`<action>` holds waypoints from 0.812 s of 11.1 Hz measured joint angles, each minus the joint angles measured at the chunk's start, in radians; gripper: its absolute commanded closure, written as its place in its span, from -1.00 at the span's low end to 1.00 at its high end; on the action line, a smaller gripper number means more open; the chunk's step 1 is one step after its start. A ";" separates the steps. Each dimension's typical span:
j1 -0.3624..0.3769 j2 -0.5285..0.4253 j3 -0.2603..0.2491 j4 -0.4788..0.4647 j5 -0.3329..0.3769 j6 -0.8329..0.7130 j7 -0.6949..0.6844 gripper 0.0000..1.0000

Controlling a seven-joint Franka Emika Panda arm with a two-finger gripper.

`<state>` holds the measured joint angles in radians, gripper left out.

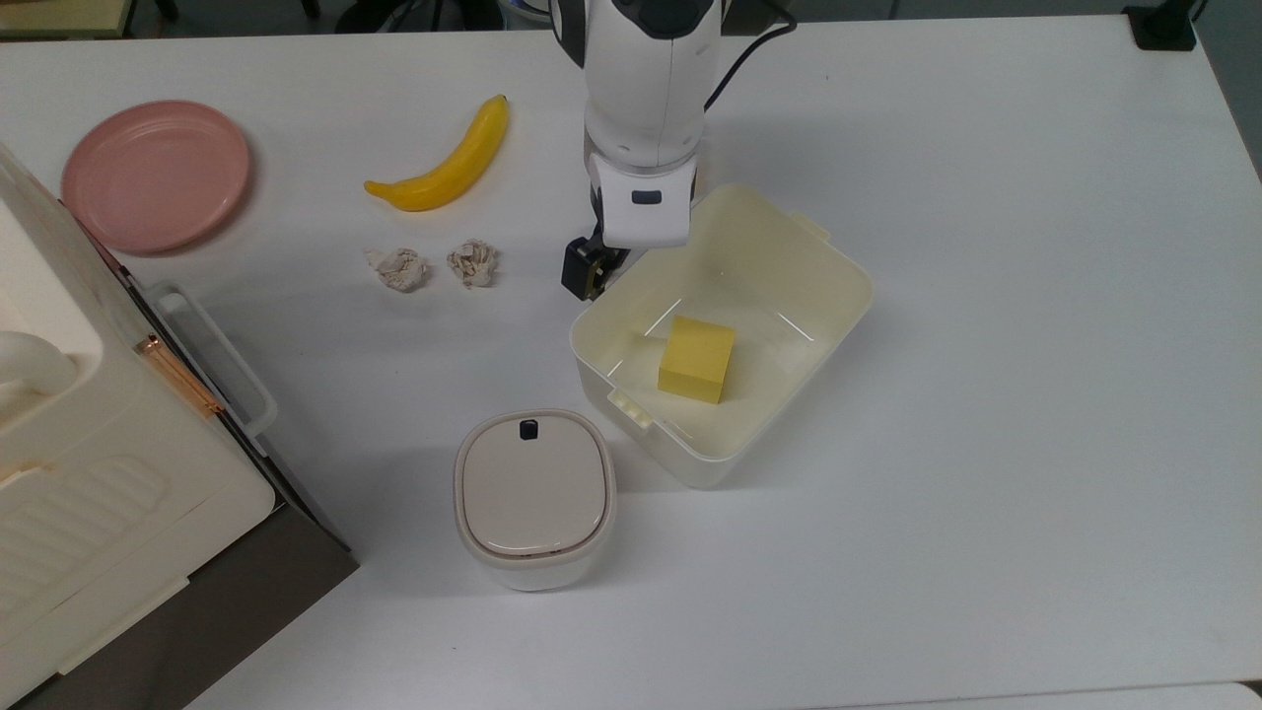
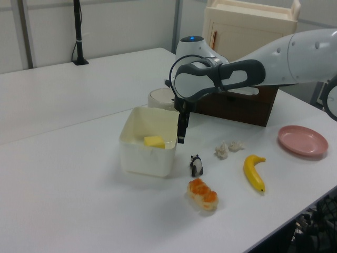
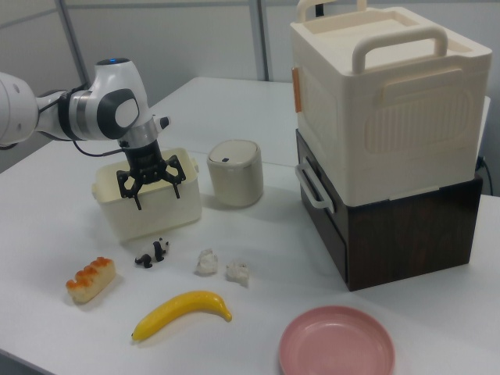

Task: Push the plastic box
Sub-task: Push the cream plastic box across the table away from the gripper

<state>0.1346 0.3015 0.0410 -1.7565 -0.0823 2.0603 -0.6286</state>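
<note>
The plastic box (image 1: 839, 264) is a cream-white open tub with tall walls, standing mid-table with a yellow block (image 1: 697, 358) inside. In the left view the plastic box (image 2: 143, 159) sits left of the arm; in the right view the plastic box (image 3: 152, 221) is behind the fingers. My gripper (image 1: 589, 271) presses against the tub's upper-left wall in the top view. The right view shows the gripper (image 3: 158, 195) open, fingers spread along the box's near wall. In the left view the gripper (image 2: 181, 135) hangs at the box's right wall.
A lidded white bin (image 1: 534, 493) stands just below-left of the box. A banana (image 1: 449, 163), two paper balls (image 1: 397, 268), a pink plate (image 1: 155, 173) and a big cream appliance (image 1: 79, 473) lie left. A panda toy (image 2: 196, 166) and sushi piece (image 2: 202, 194) sit near.
</note>
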 measured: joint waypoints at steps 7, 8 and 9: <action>0.020 0.109 0.010 0.133 -0.027 0.002 0.025 -1.00; 0.027 0.116 0.010 0.148 -0.029 0.002 0.028 -1.00; 0.033 0.121 0.010 0.161 -0.030 0.002 0.028 -1.00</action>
<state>0.1673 0.4223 0.0510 -1.5956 -0.1123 2.0626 -0.6006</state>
